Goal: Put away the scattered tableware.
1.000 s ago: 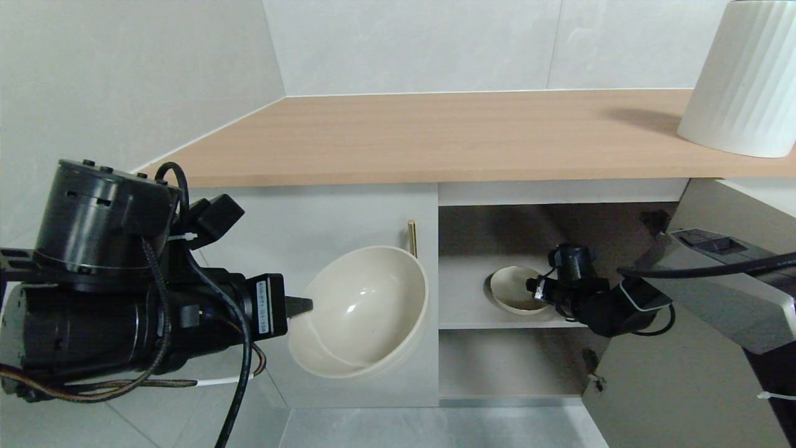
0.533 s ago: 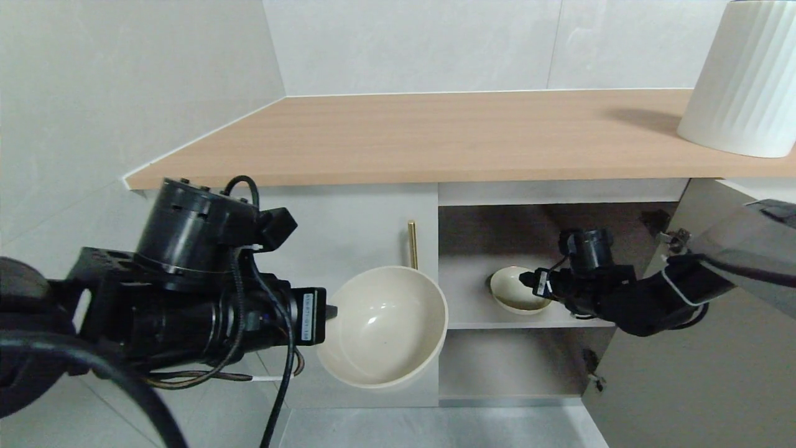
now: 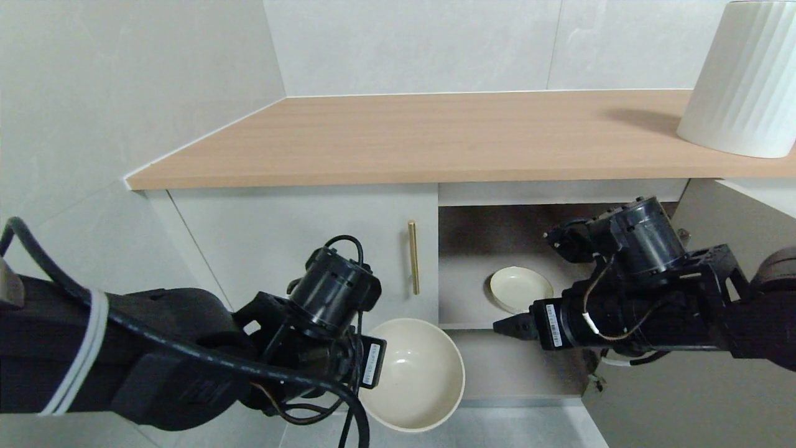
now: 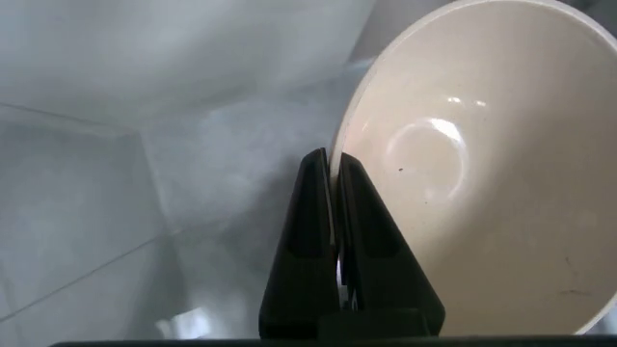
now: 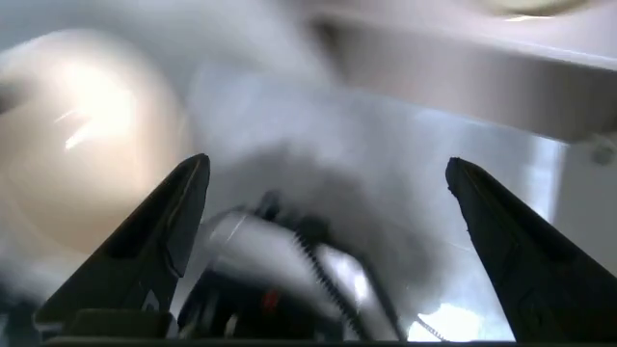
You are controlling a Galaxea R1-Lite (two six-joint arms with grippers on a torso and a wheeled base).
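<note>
Bowl point(image 3: 413, 373), pinched only by its rim in left gripper point(image 4: 333, 159) below cabinet shelf point(image 3: 461, 295), may slip; right gripper point(image 5: 326, 164) gapes empty.

I see a glossy cream round bowl point(image 3: 413, 376) at six o'clock, a small pale-cream plate point(image 3: 521, 289) at four, a light-brown wood-grain countertop point(image 3: 435, 134) at twelve, a white ribbed vessel point(image 3: 743, 81) at two.

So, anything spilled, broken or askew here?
Nothing stands out. The bowl is intact, clamped by its rim in the left end effector, tipped only because it is held. The small dish lies flat on the cabinet shelf. No spill or damage visible.
</note>
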